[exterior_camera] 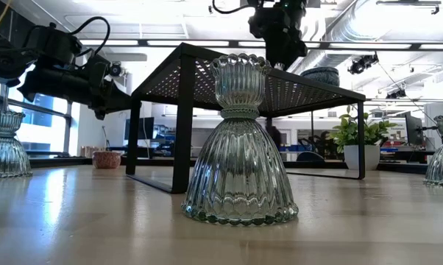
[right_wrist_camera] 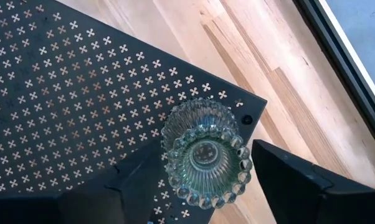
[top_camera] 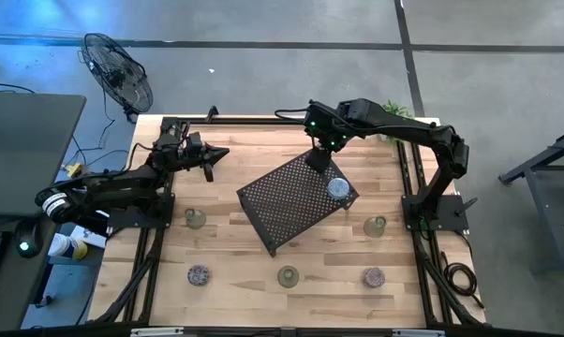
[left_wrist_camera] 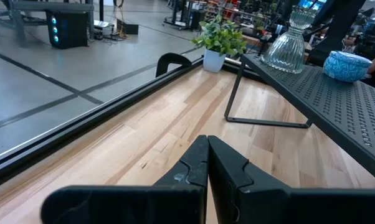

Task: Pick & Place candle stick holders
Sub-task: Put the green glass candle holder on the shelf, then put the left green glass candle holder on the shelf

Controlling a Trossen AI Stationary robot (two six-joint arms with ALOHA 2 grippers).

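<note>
The right gripper (right_wrist_camera: 200, 177) is hanging over the far corner of the black mesh tray (top_camera: 287, 201), fingers (right_wrist_camera: 299, 180) spread with a gap on each side of a clear-greenish candle stick holder (right_wrist_camera: 203, 152) standing upright on the tray, gripping nothing. Risk: that holder is sitting right by the tray's corner edge, so a finger brushing it on the way up could be tipping it off onto the worktop (top_camera: 235, 257). A blue-topped holder (top_camera: 338, 188) is sitting nearby on the tray. The left gripper (top_camera: 210, 161) is waiting far left, fingers shut, empty.
</note>
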